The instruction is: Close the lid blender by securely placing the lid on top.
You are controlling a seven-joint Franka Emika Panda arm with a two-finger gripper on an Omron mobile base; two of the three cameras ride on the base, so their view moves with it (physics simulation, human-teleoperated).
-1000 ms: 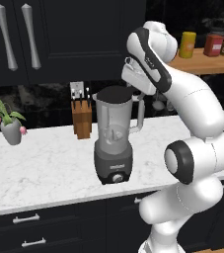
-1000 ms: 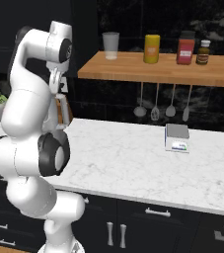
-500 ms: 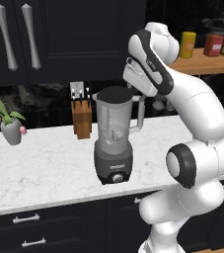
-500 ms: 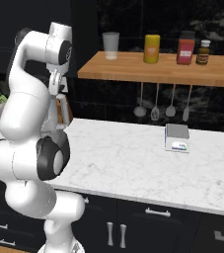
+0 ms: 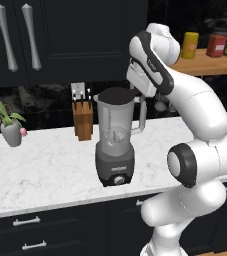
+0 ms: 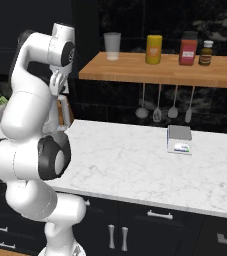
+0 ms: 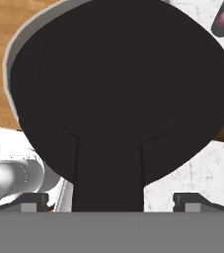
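I see the lid [image 7: 121, 94] lying flat across the mouth of the blender [image 5: 115, 145] at mid-frame on the tabletop [image 5: 45, 170], its tab pointing down the hand view toward me. My pincer [image 7: 111, 201] sits just above that tab, tips spread wide on either side, gripping nothing.

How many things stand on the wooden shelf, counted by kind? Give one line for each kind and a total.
Clear glass: 1
Yellow container: 1
Red container: 1
Small dark jar: 1
Total: 4
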